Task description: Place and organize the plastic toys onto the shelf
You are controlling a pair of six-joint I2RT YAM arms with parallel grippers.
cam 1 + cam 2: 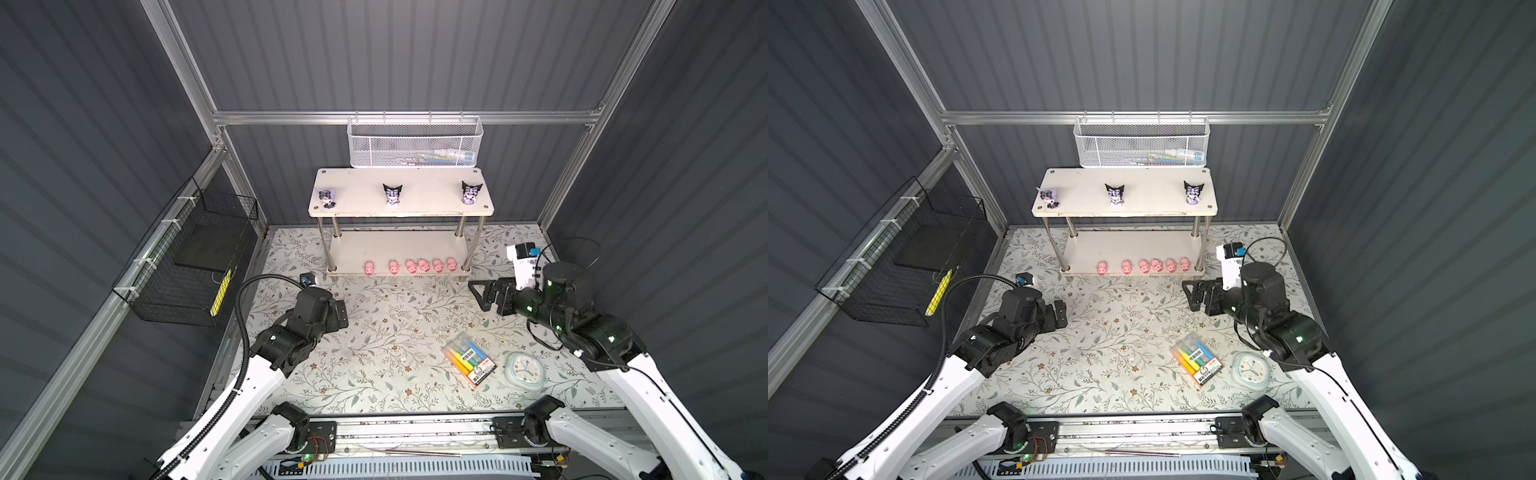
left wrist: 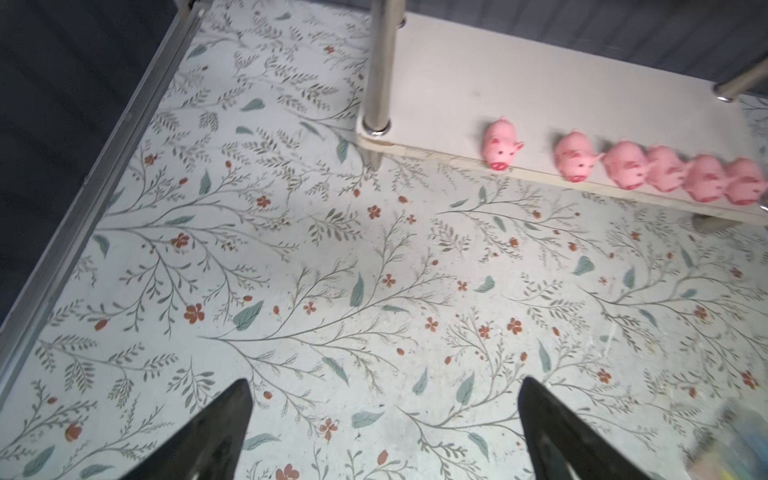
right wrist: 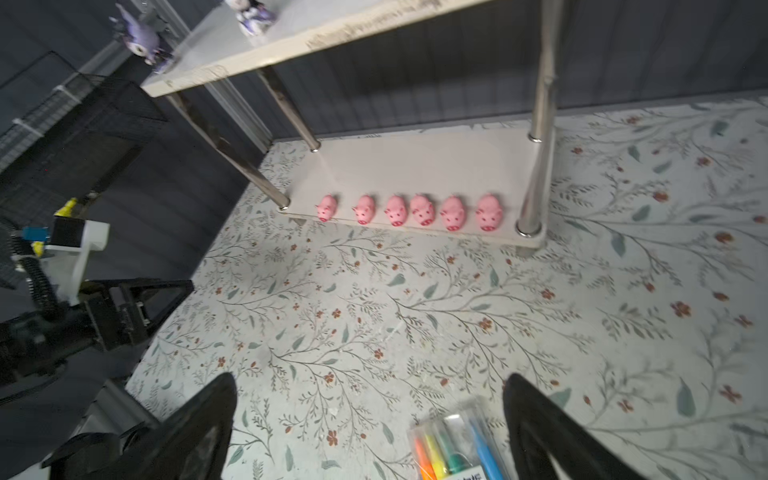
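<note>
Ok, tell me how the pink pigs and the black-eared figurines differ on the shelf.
The pink pigs number six; the black-eared figurines three. The pigs line the front edge of the lower board; the figurines stand on the upper board. The pigs sit close together, the figurines spread wide apart. Both sets are on the shelf.

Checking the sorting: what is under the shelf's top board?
Six pink pigs in a row along the front edge of the lower board, bare behind them. Posts hide thin strips.
</note>
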